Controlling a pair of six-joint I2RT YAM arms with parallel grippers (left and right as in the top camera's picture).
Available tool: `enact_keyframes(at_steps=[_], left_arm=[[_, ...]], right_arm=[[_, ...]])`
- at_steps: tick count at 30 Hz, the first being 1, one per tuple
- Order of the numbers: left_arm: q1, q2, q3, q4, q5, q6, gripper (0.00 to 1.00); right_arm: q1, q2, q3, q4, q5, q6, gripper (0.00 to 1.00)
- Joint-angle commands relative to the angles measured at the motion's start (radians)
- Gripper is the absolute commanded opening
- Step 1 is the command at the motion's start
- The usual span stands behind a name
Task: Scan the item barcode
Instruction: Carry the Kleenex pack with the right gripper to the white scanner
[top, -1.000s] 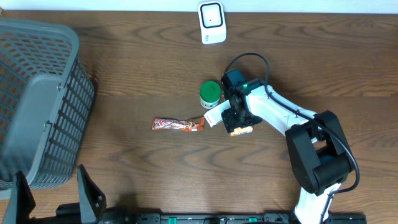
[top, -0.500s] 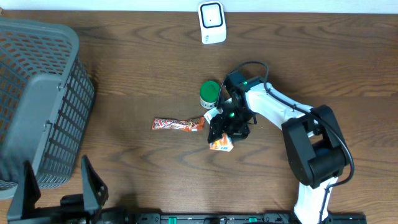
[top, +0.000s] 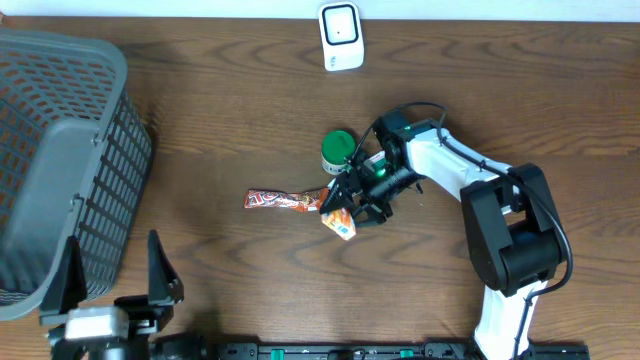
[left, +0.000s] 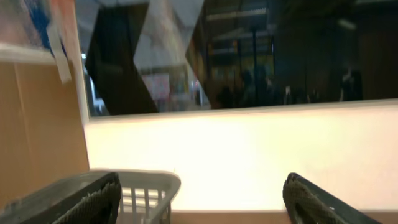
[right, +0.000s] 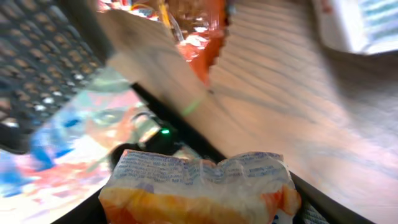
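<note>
Where it is pinched between the partly parted fingers of the right gripper (top: 352, 205), the crinkled orange-and-white snack packet (top: 341, 224) sits tilted over the middle of the brown wooden table (top: 220, 120). The right arm reaches in from the near-right corner, with its wrist turned leftward. The packet has a white printed face and an orange lower band. Close by lie a red candy wrapper (top: 285, 200) and a green-lidded round tub (top: 338, 150). The left gripper (top: 112, 270), at the near-left edge, stands wide open and empty.
</note>
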Motion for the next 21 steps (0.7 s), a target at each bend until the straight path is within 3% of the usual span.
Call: enact_keyframes(at_steps=[1,17,21], left_arm=[[-0.003,-0.006,-0.001,-0.065,0.006,-0.001,0.84],[-0.003,-0.006,-0.001,-0.250,0.006,-0.001,0.84],[-0.003,-0.006,-0.001,-0.250,0.006,-0.001,0.84]], right_arm=[[-0.008,0.002,-0.003,0.003,-0.124,0.150,0.67],[-0.010,0.002,-0.003,0.032,-0.153,0.228,0.64],[-0.010,0.001,-0.002,0.034,-0.157,0.216,0.55]])
